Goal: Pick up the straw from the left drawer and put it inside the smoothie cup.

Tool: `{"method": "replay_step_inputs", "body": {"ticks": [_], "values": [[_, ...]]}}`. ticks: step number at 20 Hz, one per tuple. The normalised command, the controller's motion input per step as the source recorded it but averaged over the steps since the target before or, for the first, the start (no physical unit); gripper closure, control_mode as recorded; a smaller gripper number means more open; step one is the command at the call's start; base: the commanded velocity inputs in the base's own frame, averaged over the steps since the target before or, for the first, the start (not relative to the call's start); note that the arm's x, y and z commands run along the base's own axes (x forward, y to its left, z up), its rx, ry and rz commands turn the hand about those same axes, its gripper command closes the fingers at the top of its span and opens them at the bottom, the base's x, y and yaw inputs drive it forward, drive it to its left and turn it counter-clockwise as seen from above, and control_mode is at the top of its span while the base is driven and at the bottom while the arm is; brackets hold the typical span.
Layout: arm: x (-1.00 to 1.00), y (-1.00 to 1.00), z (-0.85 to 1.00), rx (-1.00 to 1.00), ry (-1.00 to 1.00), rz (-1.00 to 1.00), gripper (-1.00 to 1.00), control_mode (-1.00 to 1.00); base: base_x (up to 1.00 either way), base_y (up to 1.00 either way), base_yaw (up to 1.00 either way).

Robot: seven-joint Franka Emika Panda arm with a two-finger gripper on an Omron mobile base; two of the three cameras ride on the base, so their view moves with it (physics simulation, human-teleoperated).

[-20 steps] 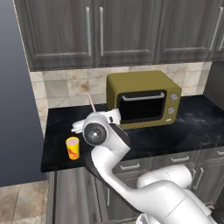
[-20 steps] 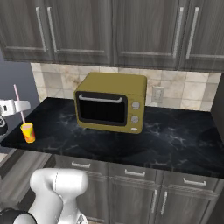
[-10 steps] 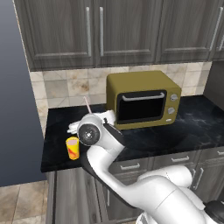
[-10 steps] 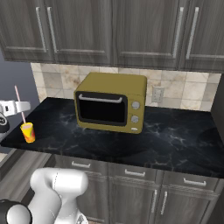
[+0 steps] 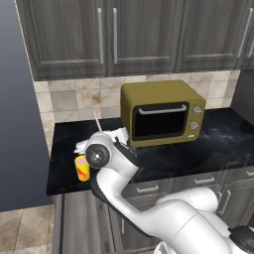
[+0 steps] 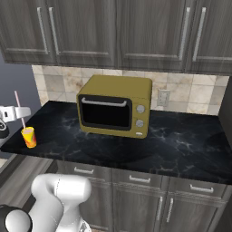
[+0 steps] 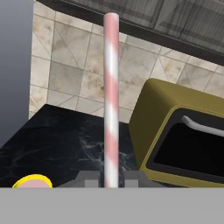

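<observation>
Gripper (image 7: 110, 177), jaws clamped on the straw (image 7: 111, 96) standing upright at frame centre, sits above and right of the cup (image 7: 32, 182) at lower left; should centre over the rim before lowering.

Straw (image 7: 111, 96): is standing upright, pink and white stripes, clamped between the gripper (image 7: 111, 178) tips.
Smoothie cup (image 7: 31, 181): its yellow rim is showing low left of the straw.
Microwave (image 7: 183, 135): is sitting right on the black counter (image 7: 52, 140).
</observation>
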Motion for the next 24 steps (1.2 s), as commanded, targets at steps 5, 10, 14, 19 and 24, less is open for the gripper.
{"method": "replay_step_inputs", "body": {"ticks": [5,10,14,19,24], "values": [[0.03,0.00,-0.06,0.00,0.00,0.00,1.00,-1.00,0.00,0.00,0.00],[0.00,0.00,-0.07,0.00,0.00,0.00,1.00,-1.00,0.00,0.00,0.00],[0.04,0.00,-0.07,0.00,0.00,0.00,1.00,-1.00,0.00,0.00,0.00],[0.08,0.00,-0.02,0.00,0.00,0.00,1.00,-1.00,0.00,0.00,0.00],[0.05,0.00,-0.02,0.00,0.00,0.00,1.00,-1.00,0.00,0.00,0.00]]}}
